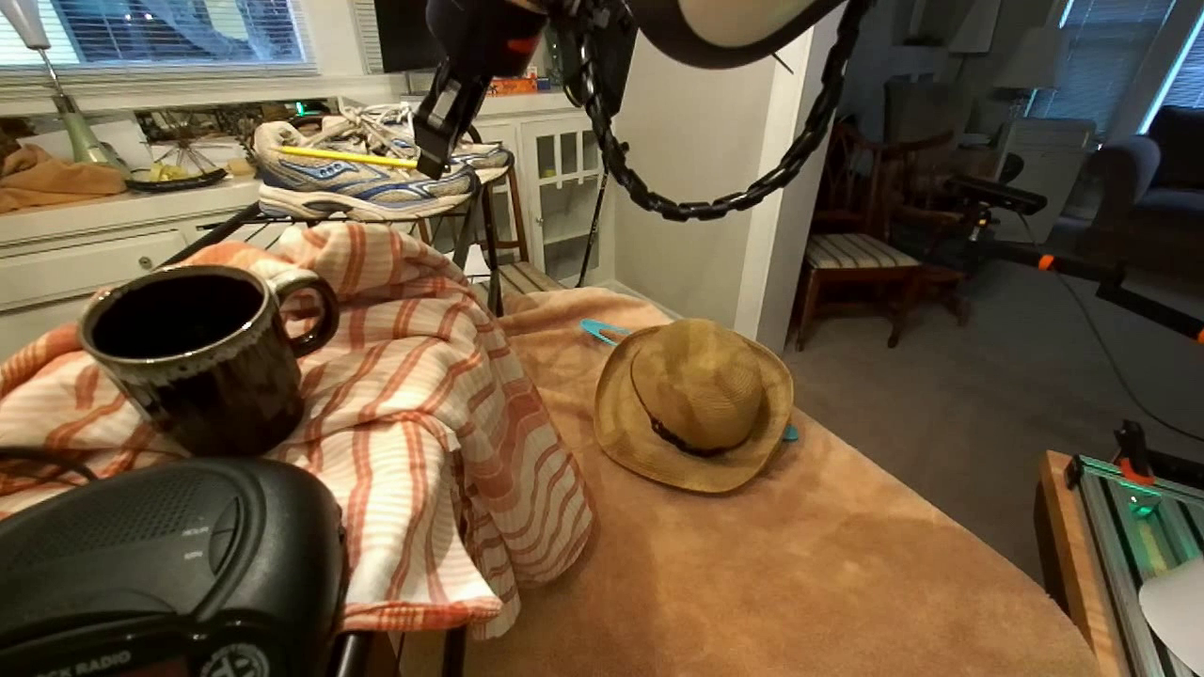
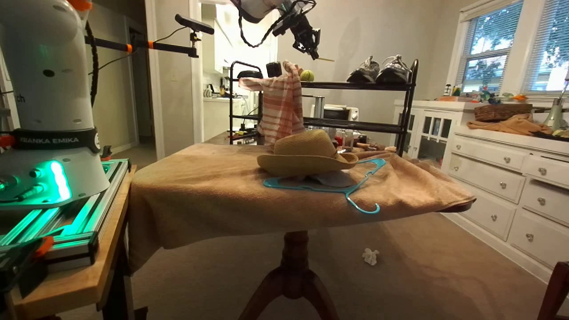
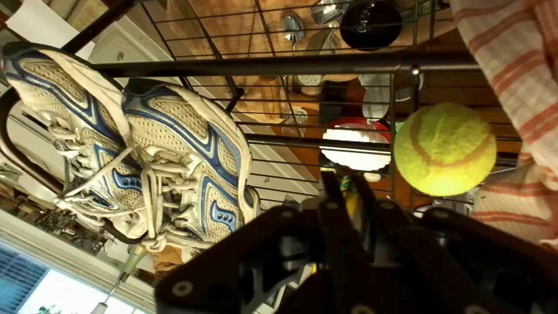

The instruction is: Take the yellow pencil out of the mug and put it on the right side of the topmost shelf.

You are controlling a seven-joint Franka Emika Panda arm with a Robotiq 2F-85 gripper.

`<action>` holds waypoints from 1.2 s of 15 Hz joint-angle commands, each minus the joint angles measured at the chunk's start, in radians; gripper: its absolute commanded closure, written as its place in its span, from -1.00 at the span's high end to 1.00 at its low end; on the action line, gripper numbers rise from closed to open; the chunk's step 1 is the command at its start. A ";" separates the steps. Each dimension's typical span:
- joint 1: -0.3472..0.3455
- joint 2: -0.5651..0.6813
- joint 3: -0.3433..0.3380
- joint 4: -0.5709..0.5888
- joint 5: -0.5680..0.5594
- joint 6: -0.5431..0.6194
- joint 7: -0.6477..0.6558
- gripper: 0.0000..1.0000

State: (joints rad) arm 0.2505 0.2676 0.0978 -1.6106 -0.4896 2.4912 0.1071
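My gripper point(image 1: 436, 153) is shut on the yellow pencil point(image 1: 348, 158) near one end, and the pencil sticks out sideways. In an exterior view the gripper point(image 2: 314, 54) holds the pencil point(image 2: 327, 59) above the topmost shelf point(image 2: 338, 86), between ball and shoes. In the wrist view the fingertips point(image 3: 343, 179) point down at the wire shelf point(image 3: 283, 65), with the pencil's yellow shaft and banded end point(image 3: 353, 204) between them. The dark brown mug point(image 1: 207, 376) stands on a striped cloth, apart from the gripper; it also shows small point(image 2: 274, 69).
A pair of running shoes point(image 3: 174, 144) sits at one end of the top shelf. A tennis ball point(image 3: 444, 150) lies between shoes and striped cloth point(image 1: 404, 376). A black clock radio point(image 1: 169, 555) stands beside the mug. A straw hat point(image 1: 696, 404) and blue hanger point(image 2: 311, 188) lie on the table.
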 commanded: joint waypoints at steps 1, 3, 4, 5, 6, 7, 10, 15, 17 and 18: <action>0.004 -0.001 -0.014 -0.038 -0.026 0.051 -0.018 -0.95; 0.003 0.003 -0.017 -0.048 -0.027 0.067 -0.029 -0.95; 0.004 0.005 -0.021 -0.054 -0.033 0.075 -0.029 -0.95; 0.005 0.008 -0.023 -0.057 -0.030 0.086 -0.013 -0.95; 0.005 0.009 -0.016 -0.028 -0.002 0.043 -0.029 -0.81; 0.005 0.012 -0.018 -0.031 -0.001 0.052 -0.029 -0.81; 0.004 0.014 -0.020 -0.038 -0.001 0.061 -0.029 -0.81; -0.014 0.040 -0.002 -0.034 0.039 0.084 -0.109 -0.95; -0.023 0.055 0.006 -0.028 0.063 0.098 -0.157 -0.95; -0.028 0.061 0.010 -0.027 0.076 0.105 -0.182 -0.95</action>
State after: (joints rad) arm 0.2453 0.2997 0.0872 -1.6496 -0.4674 2.5618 0.0111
